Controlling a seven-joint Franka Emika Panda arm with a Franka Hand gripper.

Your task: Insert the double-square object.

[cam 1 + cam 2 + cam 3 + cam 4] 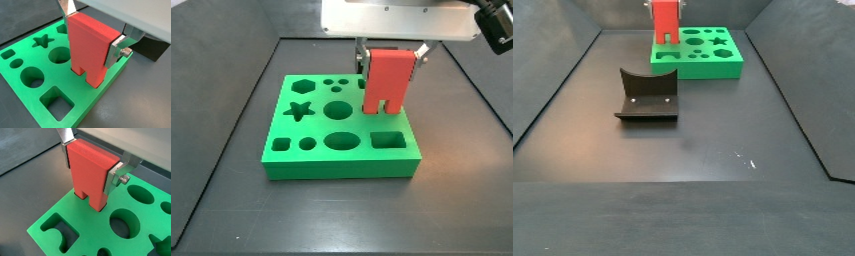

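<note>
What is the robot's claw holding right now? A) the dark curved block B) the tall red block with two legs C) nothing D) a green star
B: the claw is shut on the red double-square object, upright over the green board.

Matte dark grey bench (687,150), flat. Dark side walls (547,40) around it. Even overhead light, faint scuffs (743,157) near front.

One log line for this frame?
gripper: shut on red forked block | block: upright, prongs down at green board | insertion depth: cannot tell
</note>
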